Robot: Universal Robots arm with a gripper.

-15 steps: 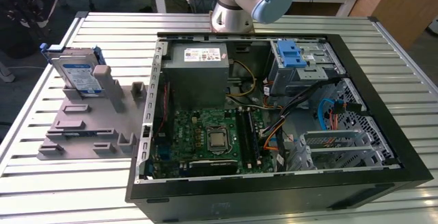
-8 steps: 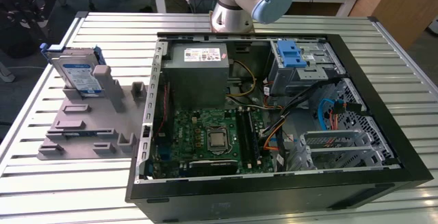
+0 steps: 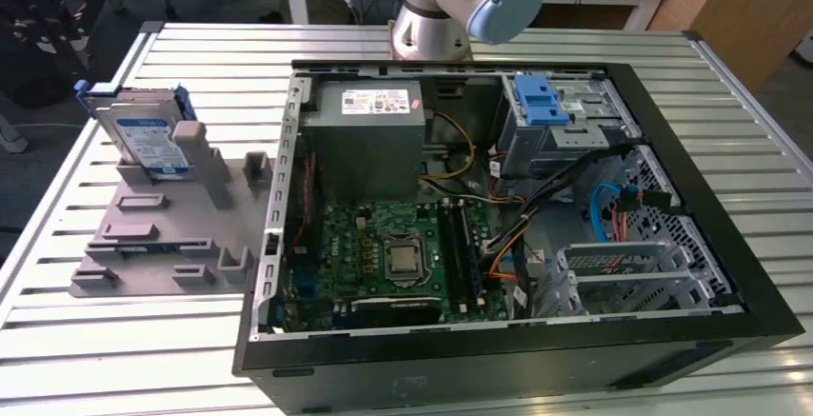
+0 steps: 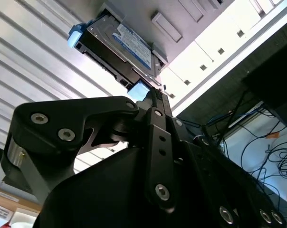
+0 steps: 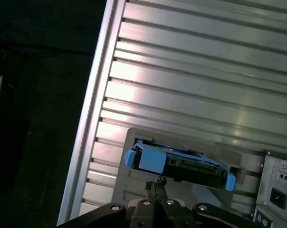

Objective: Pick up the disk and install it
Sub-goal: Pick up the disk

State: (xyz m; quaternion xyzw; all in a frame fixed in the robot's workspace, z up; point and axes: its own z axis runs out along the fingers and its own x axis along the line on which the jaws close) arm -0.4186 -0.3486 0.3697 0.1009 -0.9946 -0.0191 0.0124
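At the exterior view's left, the disk [image 3: 137,135] stands on edge in a grey holder [image 3: 147,245], presented for grasping. The gripper [image 5: 154,184] hangs near it, closed on nothing. Rightward, the open computer case [image 3: 711,178] exposes its drive cage [image 3: 559,116].

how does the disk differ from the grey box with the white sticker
The disk stands on edge in the grey stand outside the case; the grey box sits inside it. The disk is smaller, with blue side rails; the grey box has none. Both carry a label.
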